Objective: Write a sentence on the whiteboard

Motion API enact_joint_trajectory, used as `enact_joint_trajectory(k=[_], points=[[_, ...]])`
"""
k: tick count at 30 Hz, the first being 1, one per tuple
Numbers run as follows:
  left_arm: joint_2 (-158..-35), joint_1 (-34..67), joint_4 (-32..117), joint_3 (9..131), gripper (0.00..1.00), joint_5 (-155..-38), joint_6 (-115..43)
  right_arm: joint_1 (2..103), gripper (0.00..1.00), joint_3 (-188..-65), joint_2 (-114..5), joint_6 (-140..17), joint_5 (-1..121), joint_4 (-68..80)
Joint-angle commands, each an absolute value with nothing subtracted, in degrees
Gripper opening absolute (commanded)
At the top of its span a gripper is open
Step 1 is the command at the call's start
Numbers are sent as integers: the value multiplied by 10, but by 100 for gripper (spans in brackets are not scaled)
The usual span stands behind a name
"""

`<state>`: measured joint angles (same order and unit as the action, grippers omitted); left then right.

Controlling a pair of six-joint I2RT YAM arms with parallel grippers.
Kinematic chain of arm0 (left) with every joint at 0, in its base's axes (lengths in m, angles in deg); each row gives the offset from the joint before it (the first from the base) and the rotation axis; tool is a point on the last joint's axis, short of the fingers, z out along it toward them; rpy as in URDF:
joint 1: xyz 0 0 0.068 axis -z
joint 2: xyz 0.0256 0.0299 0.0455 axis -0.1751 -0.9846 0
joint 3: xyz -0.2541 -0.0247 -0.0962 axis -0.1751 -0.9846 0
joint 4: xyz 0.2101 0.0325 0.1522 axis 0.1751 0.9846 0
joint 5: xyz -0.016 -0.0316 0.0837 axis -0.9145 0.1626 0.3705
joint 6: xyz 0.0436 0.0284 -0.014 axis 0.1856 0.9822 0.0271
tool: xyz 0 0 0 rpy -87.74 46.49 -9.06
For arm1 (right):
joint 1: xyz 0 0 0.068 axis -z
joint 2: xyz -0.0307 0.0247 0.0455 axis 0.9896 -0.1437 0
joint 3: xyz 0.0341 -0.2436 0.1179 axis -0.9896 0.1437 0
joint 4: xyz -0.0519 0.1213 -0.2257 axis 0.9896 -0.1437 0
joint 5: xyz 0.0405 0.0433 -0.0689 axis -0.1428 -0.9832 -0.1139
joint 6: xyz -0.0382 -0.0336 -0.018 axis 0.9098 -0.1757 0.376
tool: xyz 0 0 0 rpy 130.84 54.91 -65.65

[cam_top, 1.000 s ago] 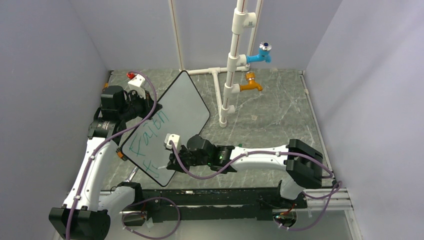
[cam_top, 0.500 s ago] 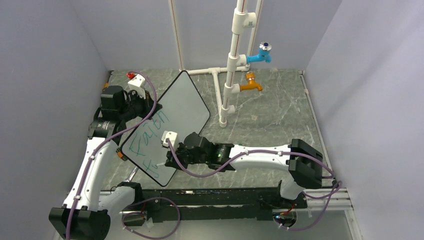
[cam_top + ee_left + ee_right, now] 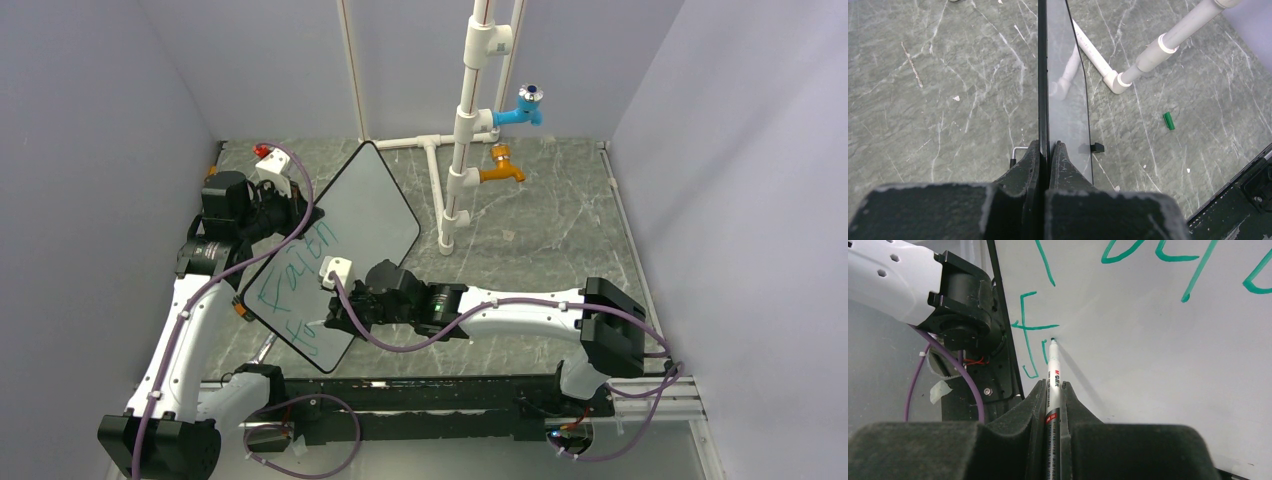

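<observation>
The whiteboard [image 3: 365,205] stands tilted on its edge at the left of the table. My left gripper [image 3: 1047,150] is shut on its black rim [image 3: 1042,75]. The sentence [image 3: 295,285] in green marker reads "Faith" with an "f" and a short stroke on the line below [image 3: 1030,330]. My right gripper [image 3: 1053,390] is shut on a white marker [image 3: 1053,375]. The marker's tip touches the board just right of the "f". In the top view my right gripper [image 3: 335,315] is at the board's lower part.
A white pipe frame [image 3: 462,130] with a blue tap [image 3: 522,108] and an orange tap [image 3: 500,170] stands behind the board. A green marker cap [image 3: 1168,120] lies on the grey marble table. The enclosure walls close the left, right and back.
My right gripper has moved left along the board's lower line with the marker. The left arm and board have not moved.
</observation>
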<state>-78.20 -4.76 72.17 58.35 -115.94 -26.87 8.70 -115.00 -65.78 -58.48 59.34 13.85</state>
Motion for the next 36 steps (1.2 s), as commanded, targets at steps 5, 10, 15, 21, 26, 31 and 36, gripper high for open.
enact_joint_trajectory(k=[5,10,15,21,26,31,36], points=[[-785,-46,756,563,0,-1100,-197,93,0,-1139,-661,-583,637,186],[-785,-46,756,564,0,-1099,-196,92,0,-1111,-657,-594,637,192],[-786,-46,756,563,0,-1097,-197,92,0,-1101,-656,-597,636,192],[-786,-46,756,563,0,-1097,-197,92,0,-1093,-645,-594,647,186],[-787,-46,756,563,0,-1097,-197,92,0,-1090,-630,-588,660,174],[-787,-46,756,563,0,-1097,-197,93,0,-1094,-605,-584,669,161],[-788,-46,756,563,0,-1097,-197,92,0,-1103,-579,-583,660,154]])
